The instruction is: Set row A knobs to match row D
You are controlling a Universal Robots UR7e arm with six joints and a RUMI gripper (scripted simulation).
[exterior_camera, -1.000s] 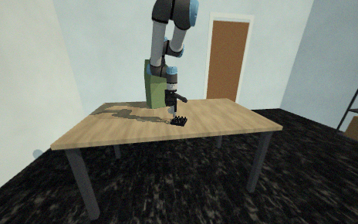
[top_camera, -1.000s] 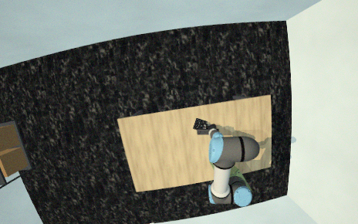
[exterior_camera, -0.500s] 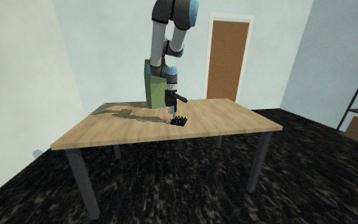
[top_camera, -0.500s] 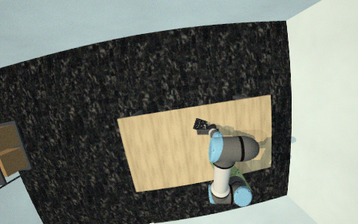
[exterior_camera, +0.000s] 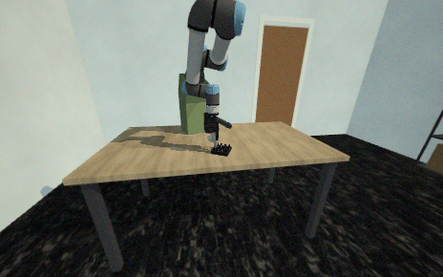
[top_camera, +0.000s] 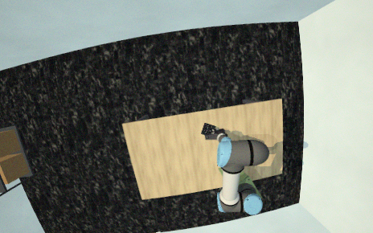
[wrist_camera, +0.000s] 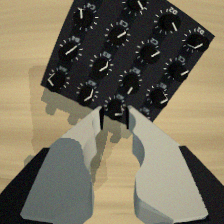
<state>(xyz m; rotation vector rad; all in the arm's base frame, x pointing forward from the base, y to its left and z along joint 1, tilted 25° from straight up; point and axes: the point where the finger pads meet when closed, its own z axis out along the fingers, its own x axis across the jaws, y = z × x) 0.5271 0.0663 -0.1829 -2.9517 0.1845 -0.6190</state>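
The black knob box [top_camera: 208, 128] [exterior_camera: 222, 151] lies on the table. In the wrist view it is turned at an angle, with row A nearest my fingers. My gripper [exterior_camera: 216, 145] [wrist_camera: 114, 108] is open a narrow gap, its fingertips on either side of knob A2 [wrist_camera: 115, 107] without visibly gripping it. A2's white line shows near its lower edge. Knob A3 [wrist_camera: 88, 94] and knob A4 [wrist_camera: 57, 80] are visible; A4's line is at its left. A1 is mostly hidden by the right finger. Knob D1 [wrist_camera: 195, 42] and knob D2 [wrist_camera: 168, 23] show; D2 points lower right. D3 is cut off, D4 out of view.
Row B, with knob B2 [wrist_camera: 130, 82] and knob B1 [wrist_camera: 159, 97], stands just beyond row A. The wooden table [top_camera: 161, 161] [exterior_camera: 282, 143] carries the box. A green pedestal [exterior_camera: 194, 112] stands behind, under the arm. The socket is not visible.
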